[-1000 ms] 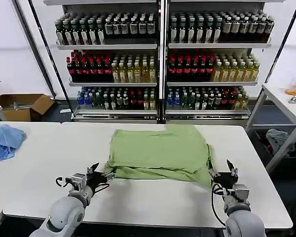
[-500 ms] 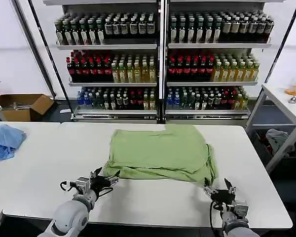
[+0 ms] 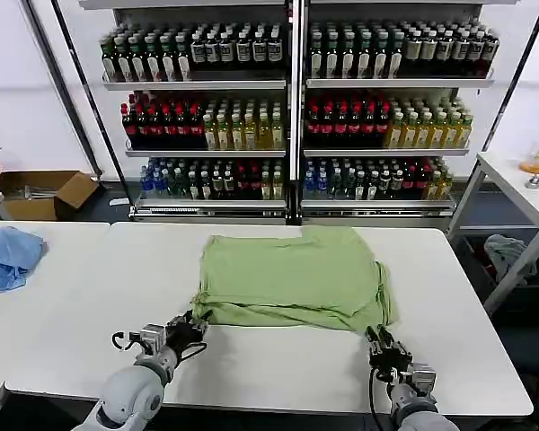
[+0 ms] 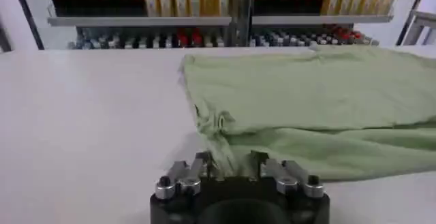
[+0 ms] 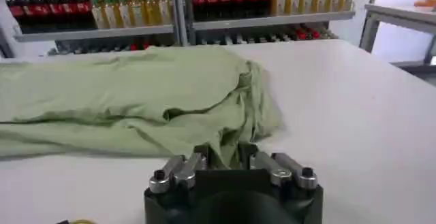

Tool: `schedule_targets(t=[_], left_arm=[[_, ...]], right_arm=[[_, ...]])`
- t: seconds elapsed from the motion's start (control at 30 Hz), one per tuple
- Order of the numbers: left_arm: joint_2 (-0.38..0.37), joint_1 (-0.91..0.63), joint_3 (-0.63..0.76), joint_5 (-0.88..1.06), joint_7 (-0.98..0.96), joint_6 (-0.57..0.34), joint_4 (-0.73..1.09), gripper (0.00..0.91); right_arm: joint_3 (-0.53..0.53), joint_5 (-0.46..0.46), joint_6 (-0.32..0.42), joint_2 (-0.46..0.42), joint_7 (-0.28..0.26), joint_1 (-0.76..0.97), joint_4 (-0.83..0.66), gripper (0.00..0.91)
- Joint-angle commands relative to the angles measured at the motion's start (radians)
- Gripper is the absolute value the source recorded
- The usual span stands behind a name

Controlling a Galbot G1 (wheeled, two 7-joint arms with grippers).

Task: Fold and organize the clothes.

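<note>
From the head view, the light green shirt (image 3: 292, 278) lies partly folded in the middle of the white tabletop (image 3: 72, 305), its far edge toward the bottle shelves (image 3: 292, 117). Its printed front is not on show, and the near hem is bunched into soft folds. The left hand (image 3: 187, 328) sits at the shirt's near left corner and the right hand (image 3: 380, 341) at its near right corner, both low on the tabletop. The arms behind them are cut off by the lower edge. A light blue cloth (image 3: 9, 256) lies well apart at the far left.

In the left wrist view, the left hand (image 4: 228, 165) has its fingers drawn narrow with a pinch of the shirt (image 4: 313, 103) edge gathered between them. The fingertips are visible on either side of the fabric.

In the right wrist view, the right hand (image 5: 223, 156) is likewise closed narrow on a fold of the shirt (image 5: 129, 96) corner, which rises in a small peak at the fingers and leaves their tips in view.
</note>
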Motion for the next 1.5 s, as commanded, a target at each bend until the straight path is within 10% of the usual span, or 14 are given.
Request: schedule_targets(t=[0.03,0.87,1.5], left_arm=[[-0.001,0.002,0.0,-0.005,0.001,0.0,0.004,0.05],[0.03,0.046,-0.026,-0.096,0.013,0.002,-0.065,0.04],[0.129,0.385,-0.151,-0.092,0.019,0.008,-0.328,0.03]], right_arm=[[-0.013,0.01,-0.004,0.002,0.001,0.01,-0.029,0.0],[0.07,0.108,-0.018,-0.053,-0.003,-0.049,0.074,0.0],[0.199,0.098,-0.041,-0.064,-0.017,-0.402,0.344,0.0]])
